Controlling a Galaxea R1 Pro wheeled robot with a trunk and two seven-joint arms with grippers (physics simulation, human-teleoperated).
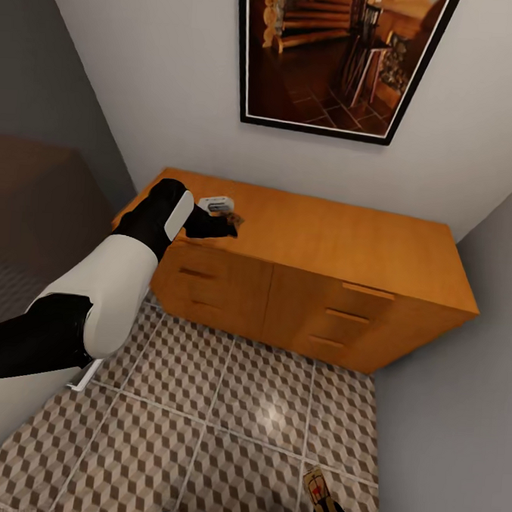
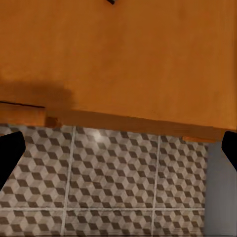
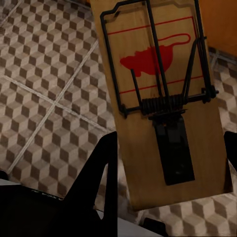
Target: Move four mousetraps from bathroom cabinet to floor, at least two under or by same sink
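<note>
Right gripper (image 3: 168,163) grips one mousetrap (image 3: 158,94) above the bathroom floor (image 1: 224,405); left gripper (image 1: 226,225) sits over the cabinet (image 1: 340,246) top, fingers spread, with no mousetrap between them

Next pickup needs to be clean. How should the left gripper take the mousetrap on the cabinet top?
Probably from straight above, left gripper pinching the mousetrap across two opposite board edges: it lies flat on the cabinet top, so only its thin sides offer grip.
</note>
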